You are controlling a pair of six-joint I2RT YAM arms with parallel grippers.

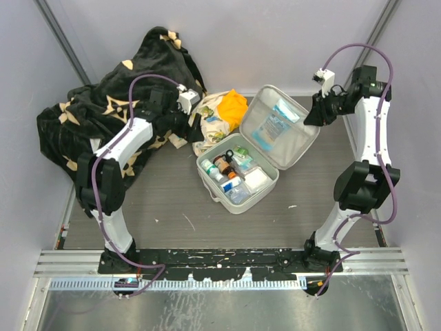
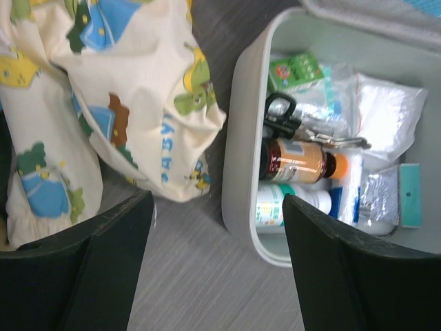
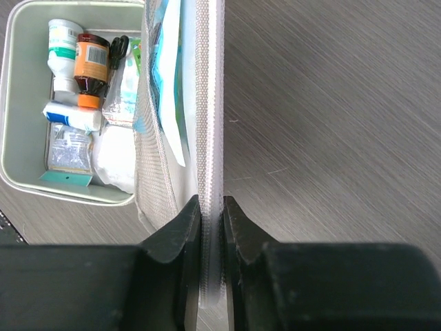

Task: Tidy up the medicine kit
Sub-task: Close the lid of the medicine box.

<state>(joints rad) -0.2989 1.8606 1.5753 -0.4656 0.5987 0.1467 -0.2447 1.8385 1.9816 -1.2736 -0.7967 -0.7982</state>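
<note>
The medicine kit (image 1: 215, 189) lies open in the middle of the table, its pale grey base filled with bottles, packets and gauze. Its lid (image 1: 293, 148) stands tilted back to the right, with blue-white packets in the mesh pocket. My right gripper (image 1: 310, 116) is shut on the lid's zipper edge (image 3: 209, 103), and the right gripper (image 3: 211, 207) pinches that edge between both fingers. My left gripper (image 1: 189, 131) hovers open beside the kit's left corner (image 2: 241, 103). Nothing sits between the wide jaws of the left gripper (image 2: 217, 207). A brown bottle (image 2: 296, 160) and scissors (image 2: 281, 114) lie inside.
A cream printed cloth bundle (image 2: 138, 89) with an orange piece (image 1: 232, 105) lies just behind the kit. A black blanket with tan stars (image 1: 103, 110) fills the back left corner. Grey walls close in the sides and back.
</note>
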